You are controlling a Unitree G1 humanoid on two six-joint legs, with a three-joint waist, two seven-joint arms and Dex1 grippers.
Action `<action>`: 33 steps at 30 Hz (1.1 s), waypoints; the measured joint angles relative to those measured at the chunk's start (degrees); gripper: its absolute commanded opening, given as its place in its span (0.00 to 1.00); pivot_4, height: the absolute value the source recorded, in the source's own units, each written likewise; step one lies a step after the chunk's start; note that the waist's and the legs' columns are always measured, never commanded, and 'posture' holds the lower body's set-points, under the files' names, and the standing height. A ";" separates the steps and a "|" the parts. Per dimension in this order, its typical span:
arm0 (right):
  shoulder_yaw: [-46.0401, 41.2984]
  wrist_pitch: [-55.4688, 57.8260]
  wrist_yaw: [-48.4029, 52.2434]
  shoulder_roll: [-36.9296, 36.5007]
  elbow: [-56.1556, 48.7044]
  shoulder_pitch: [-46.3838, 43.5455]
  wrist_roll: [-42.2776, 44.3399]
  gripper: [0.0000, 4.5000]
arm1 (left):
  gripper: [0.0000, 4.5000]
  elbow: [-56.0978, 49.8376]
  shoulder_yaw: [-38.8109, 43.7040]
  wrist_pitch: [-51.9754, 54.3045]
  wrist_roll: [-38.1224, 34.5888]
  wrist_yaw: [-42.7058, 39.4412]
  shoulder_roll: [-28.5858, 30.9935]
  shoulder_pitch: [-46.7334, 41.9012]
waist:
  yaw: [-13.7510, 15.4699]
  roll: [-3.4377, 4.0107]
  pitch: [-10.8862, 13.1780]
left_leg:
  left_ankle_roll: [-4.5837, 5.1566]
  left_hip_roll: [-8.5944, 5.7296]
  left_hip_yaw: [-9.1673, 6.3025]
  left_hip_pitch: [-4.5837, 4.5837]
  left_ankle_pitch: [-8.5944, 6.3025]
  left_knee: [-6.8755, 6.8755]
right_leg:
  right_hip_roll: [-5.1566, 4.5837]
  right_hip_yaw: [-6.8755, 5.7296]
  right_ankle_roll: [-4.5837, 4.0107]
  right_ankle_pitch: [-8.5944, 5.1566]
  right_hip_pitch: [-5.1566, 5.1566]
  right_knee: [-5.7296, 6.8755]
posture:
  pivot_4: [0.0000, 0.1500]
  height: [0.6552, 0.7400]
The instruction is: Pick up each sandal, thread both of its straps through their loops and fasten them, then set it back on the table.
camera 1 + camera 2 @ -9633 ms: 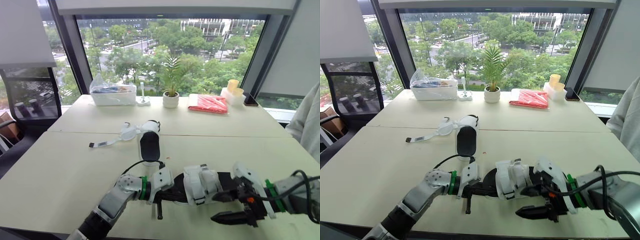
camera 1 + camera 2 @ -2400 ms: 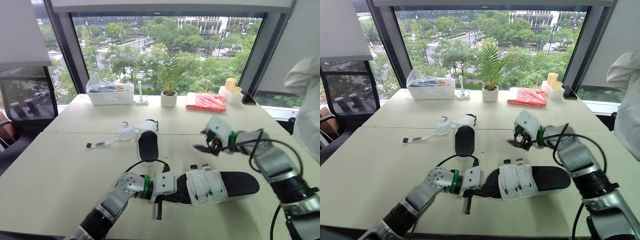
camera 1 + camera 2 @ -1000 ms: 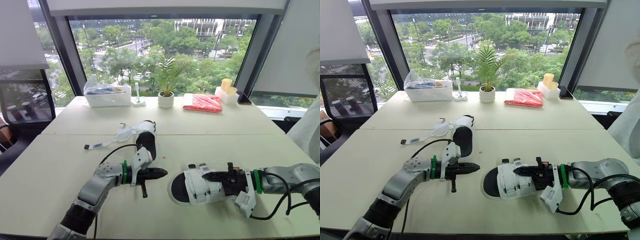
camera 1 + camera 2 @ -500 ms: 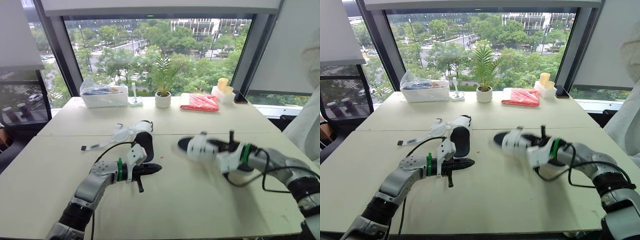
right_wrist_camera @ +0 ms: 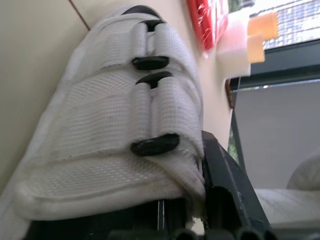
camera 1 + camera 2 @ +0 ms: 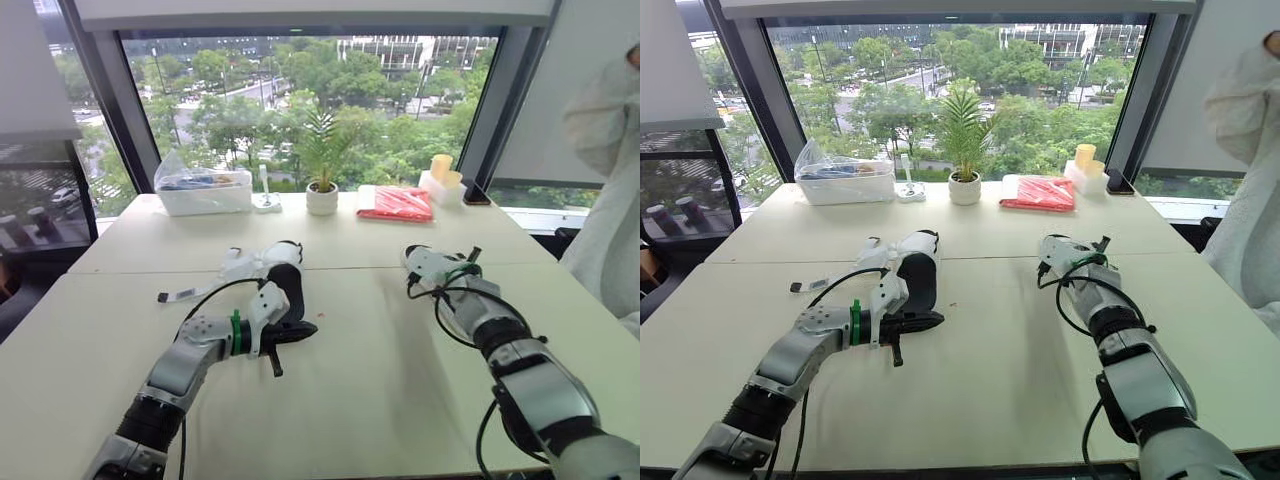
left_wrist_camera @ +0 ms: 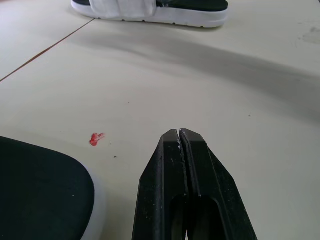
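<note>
An unfastened black-soled sandal [image 6: 288,280] lies left of centre, its white straps [image 6: 243,264] loose and one strap end [image 6: 172,295] trailing left. My left gripper [image 6: 306,327] is shut with nothing in it, low over the table just right of that sandal's near end; the black sole [image 7: 40,190] sits beside its fingertips [image 7: 181,132]. The fastened sandal [image 5: 125,120], both white straps through their black loops, lies flat on the table [image 7: 150,10] to the right. My right gripper [image 6: 420,266] is shut on its edge, with one finger [image 5: 220,190] beside the straps.
Along the window stand a clear box of items [image 6: 205,190], a potted plant [image 6: 322,200], a red packet [image 6: 400,203] and yellow-topped containers [image 6: 440,170]. A person's sleeve [image 6: 600,110] is at the far right. A small red mark [image 7: 96,138] spots the table.
My right gripper has carried the fastened sandal from the near middle of the table, through the air, to the far right. The left gripper has stayed shut beside the other sandal.
</note>
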 measured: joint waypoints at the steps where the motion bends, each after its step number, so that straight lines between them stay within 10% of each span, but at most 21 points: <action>1: 0.64 0.53 0.05 0.47 0.73 -0.64 0.00 0.20 | 0.00 0.29 0.02 0.00 0.10 0.06 0.02 -0.20 | -0.10 0.00 0.00 | 0.01 0.00 0.00 0.01 0.00 0.00 | 0.00 -0.01 0.00 0.00 0.01 0.00 | 1.00 1.00; 8: 2.59 0.98 4.32 1.36 0.10 -2.31 1.16 0.96 | 0.00 3.43 0.66 -0.24 0.40 1.30 -0.07 -4.46 | -1.47 0.01 -0.01 | 0.01 0.02 -0.05 0.06 -0.01 -0.04 | 0.04 -0.04 0.00 0.00 -0.02 0.11 | 1.00 1.00; 24: -13.50 42.02 46.25 -7.89 -96.48 40.86 24.33 0.96 | 0.00 6.88 1.27 -3.86 11.02 14.16 0.32 -9.47 | 0.78 0.01 -0.02 | -0.02 -0.06 -0.16 -0.92 0.00 0.20 | -0.03 -0.14 0.01 0.02 -0.94 0.30 | 1.00 1.00; 33: -18.67 49.54 42.73 -3.85 -105.20 41.12 37.63 0.97 | 0.88 16.88 -3.75 -15.18 25.67 24.50 0.84 -18.00 | 2.38 0.00 -0.02 | -0.02 -0.14 -0.15 -0.93 0.00 0.20 | -0.08 -0.23 0.01 0.02 -0.94 0.24 | 1.00 1.00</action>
